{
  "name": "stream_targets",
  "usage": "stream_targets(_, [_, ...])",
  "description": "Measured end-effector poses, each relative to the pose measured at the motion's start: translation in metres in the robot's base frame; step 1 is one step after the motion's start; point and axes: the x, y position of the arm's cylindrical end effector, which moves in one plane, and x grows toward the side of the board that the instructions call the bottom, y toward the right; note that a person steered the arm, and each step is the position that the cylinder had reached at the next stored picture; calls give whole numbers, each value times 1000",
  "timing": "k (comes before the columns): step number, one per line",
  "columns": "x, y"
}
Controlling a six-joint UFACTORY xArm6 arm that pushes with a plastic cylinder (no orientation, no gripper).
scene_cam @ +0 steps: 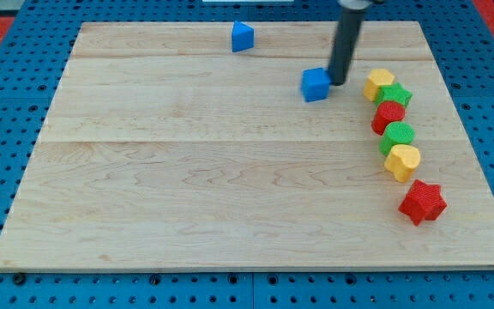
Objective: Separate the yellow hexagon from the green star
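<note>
while my tip (338, 83) rests on the board (187, 172) just right of the blue cube (316, 85), touching or nearly touching it, the yellow hexagon (379, 84) sits further right at the top of a curved chain, pressed against the green star (394, 95). below them the chain runs on through a red block (388, 116), a green block (397, 136) and a yellow block (401, 161), with a red star (422, 202) just apart at the bottom. i have no fingers, only a rod, and another blue block (242, 36) lies alone near the view's top.
</note>
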Motion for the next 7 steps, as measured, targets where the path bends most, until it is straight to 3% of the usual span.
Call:
stream_targets(1, [2,-27])
stream_targets(2, [66,2])
stream_targets(3, [69,-39])
stream_targets(5, [2,-52])
stream_targets(7, [-58,65])
